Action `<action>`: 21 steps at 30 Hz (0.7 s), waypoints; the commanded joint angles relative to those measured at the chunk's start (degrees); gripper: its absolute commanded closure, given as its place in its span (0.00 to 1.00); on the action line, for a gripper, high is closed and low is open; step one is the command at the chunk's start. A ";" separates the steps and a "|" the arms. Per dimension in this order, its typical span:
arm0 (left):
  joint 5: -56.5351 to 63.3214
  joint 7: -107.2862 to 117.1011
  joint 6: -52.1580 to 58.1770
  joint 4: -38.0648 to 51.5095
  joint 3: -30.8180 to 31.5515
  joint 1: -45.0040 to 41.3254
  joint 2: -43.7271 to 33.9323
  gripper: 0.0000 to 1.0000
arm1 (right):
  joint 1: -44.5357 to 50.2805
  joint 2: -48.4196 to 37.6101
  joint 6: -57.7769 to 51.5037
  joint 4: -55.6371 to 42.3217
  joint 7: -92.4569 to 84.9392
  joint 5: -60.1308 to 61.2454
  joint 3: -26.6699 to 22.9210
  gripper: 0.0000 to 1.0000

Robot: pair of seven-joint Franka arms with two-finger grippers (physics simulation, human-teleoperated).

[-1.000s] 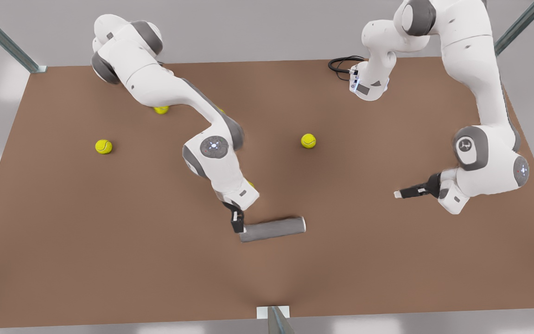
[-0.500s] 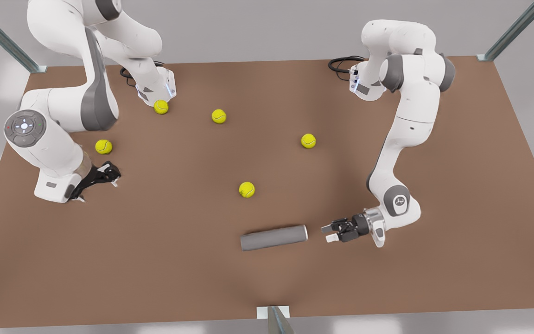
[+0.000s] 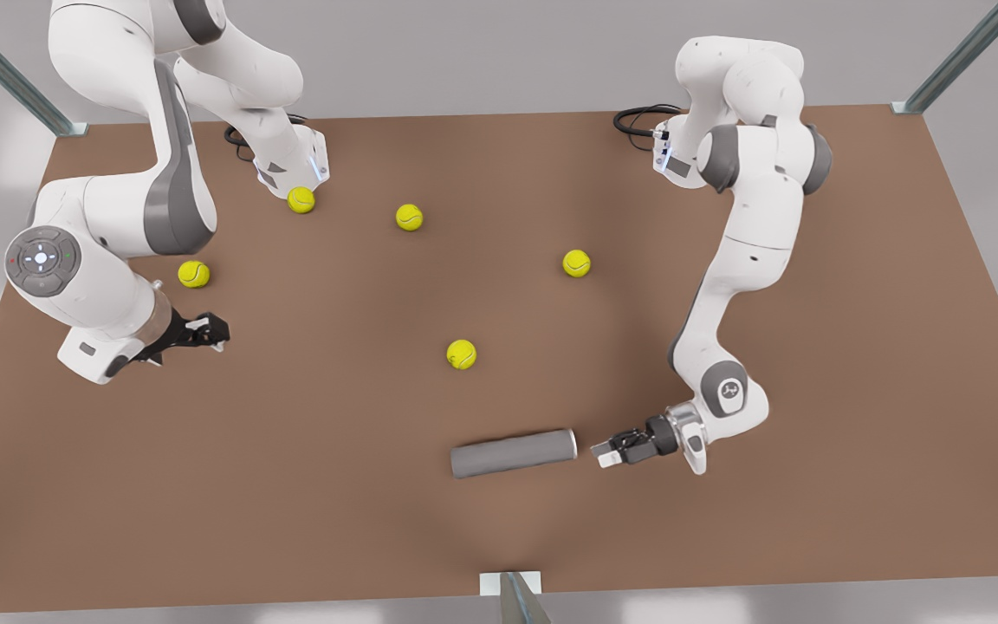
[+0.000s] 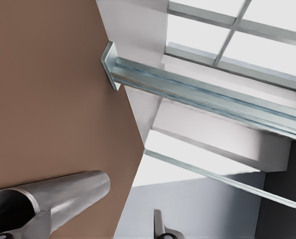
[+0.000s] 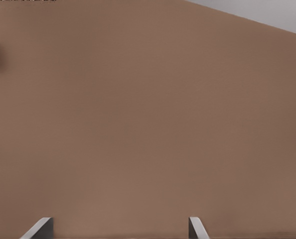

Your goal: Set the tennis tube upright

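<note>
The tennis tube point(image 3: 512, 452) lies on its side on the brown table point(image 3: 499, 537), near the front edge, its lighter rim toward the front view's right. My left gripper point(image 3: 604, 456) is open, level with that rim end and a short gap from it. In the left wrist view the tube's hollow mouth point(image 4: 8, 209) is close up, with one finger point(image 4: 31, 226) over its rim and the other finger point(image 4: 158, 224) off to the side. My right gripper point(image 3: 215, 333) waits open, well above the table at the front view's left; its fingertips point(image 5: 38, 226) stand wide apart over bare table.
Several yellow-green tennis balls lie scattered: one point(image 3: 461, 354) just behind the tube, one point(image 3: 576, 263) mid-table, one point(image 3: 193, 274) near the right arm, others point(image 3: 409, 217) farther back. A metal post point(image 3: 516, 598) stands at the front edge.
The right arm has left the tube's far end and drawn back to the front view's left. The left arm has swung down to the tube's rim end and edged closer.
</note>
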State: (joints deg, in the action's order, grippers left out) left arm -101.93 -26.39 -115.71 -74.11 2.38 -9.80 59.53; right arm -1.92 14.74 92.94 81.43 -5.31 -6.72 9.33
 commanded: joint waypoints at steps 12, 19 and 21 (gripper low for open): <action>0.42 -8.07 -1.10 -1.47 1.22 -1.72 1.20 0.00 | 0.08 0.38 -0.04 -0.04 11.28 -0.04 0.08 0.00; -0.20 -6.66 -5.75 2.74 1.57 -5.31 2.17 0.00 | 0.16 0.82 -0.04 -0.74 11.28 -0.04 0.07 0.00; -0.28 -5.34 -7.60 5.90 1.66 -6.81 3.13 0.00 | 0.08 0.90 -0.04 -0.83 11.28 -0.04 0.08 0.00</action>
State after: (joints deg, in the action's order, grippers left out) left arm -102.09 -31.54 -119.90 -69.01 4.05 -16.18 62.73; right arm -1.81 15.68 92.92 80.70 2.48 -6.80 9.38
